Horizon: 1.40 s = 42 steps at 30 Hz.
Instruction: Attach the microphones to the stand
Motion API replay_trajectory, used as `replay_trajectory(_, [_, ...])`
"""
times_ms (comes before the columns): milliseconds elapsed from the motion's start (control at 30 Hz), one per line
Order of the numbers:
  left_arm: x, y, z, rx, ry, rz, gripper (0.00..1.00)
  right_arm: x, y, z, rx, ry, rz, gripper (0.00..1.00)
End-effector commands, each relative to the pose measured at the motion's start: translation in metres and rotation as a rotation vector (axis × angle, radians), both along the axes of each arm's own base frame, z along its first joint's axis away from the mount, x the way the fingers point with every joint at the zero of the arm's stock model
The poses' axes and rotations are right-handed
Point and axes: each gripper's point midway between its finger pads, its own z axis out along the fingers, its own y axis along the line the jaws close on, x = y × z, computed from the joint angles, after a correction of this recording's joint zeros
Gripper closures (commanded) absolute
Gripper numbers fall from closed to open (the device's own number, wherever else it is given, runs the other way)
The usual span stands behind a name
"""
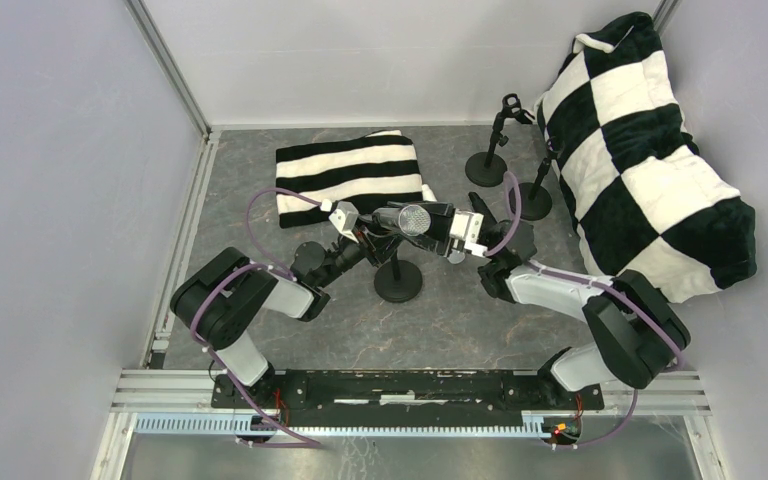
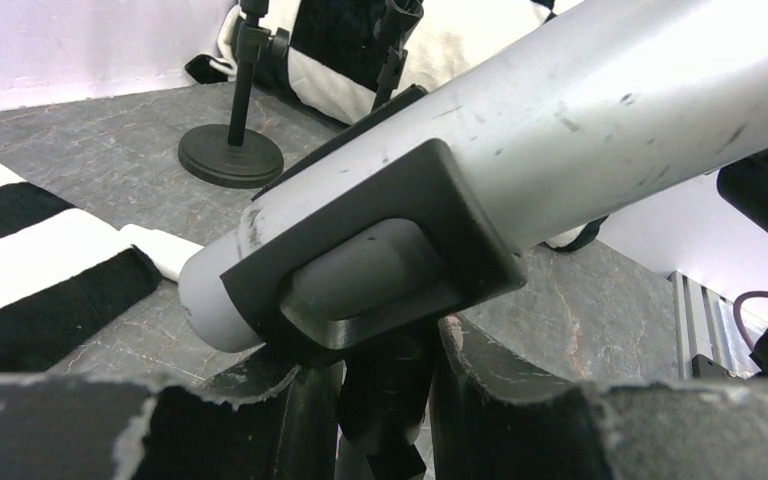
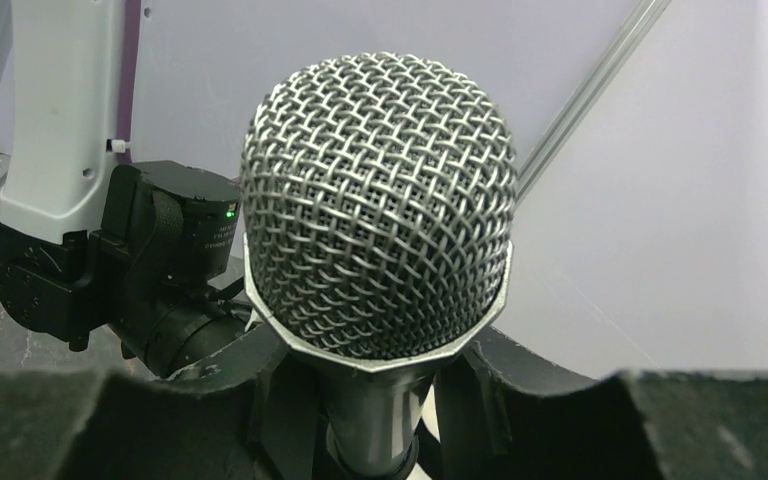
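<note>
A silver-grey microphone (image 1: 415, 219) with a mesh head (image 3: 380, 235) is steeply tilted, head up, over a black stand (image 1: 398, 283) mid-table. My right gripper (image 1: 442, 233) is shut on the microphone's dark neck (image 3: 388, 410), just under the head. In the left wrist view its grey barrel (image 2: 580, 130) with a black switch plate runs across, right above the stand's black holder (image 2: 392, 395). My left gripper (image 2: 385, 375) is shut on that holder; from above it shows as the left gripper (image 1: 358, 241), left of the stand. Another microphone is partly visible on the table, its white handle by the striped cloth.
Two more black stands (image 1: 487, 166) (image 1: 531, 200) stand at the back right, one also seen as a round-based stand (image 2: 230, 152). A black-and-white striped cloth (image 1: 348, 176) lies behind the left arm. A big checkered cushion (image 1: 650, 150) fills the right side.
</note>
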Motion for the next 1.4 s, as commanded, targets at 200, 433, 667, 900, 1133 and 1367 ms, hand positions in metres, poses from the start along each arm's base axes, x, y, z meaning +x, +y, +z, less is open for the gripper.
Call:
replay_trajectory(200, [-0.061,-0.025,0.045,-0.042,-0.235,-0.250,0.98,0.032,-0.014,-0.194,-0.404,0.522,-0.100,1.00])
replay_trajectory(433, [-0.061,-0.025,0.045,-0.032,-0.233,-0.250,0.98,0.035,-0.013,-0.209,-0.431,0.567,-0.103,1.00])
replay_trajectory(667, [-0.061,-0.025,0.046,-0.029,-0.238,-0.247,0.98,0.035,-0.014,-0.227,-0.459,0.603,-0.099,1.00])
replay_trajectory(900, [-0.061,-0.024,0.047,-0.029,-0.241,-0.243,0.98,0.034,-0.017,-0.241,-0.480,0.633,-0.107,1.00])
replay_trajectory(1133, [-0.062,-0.023,0.048,-0.031,-0.242,-0.241,0.98,0.035,-0.017,-0.248,-0.489,0.651,-0.110,1.00])
replay_trajectory(1367, [-0.059,-0.020,0.046,-0.030,-0.232,-0.214,0.98,0.038,-0.016,-0.216,-0.416,0.603,-0.119,0.80])
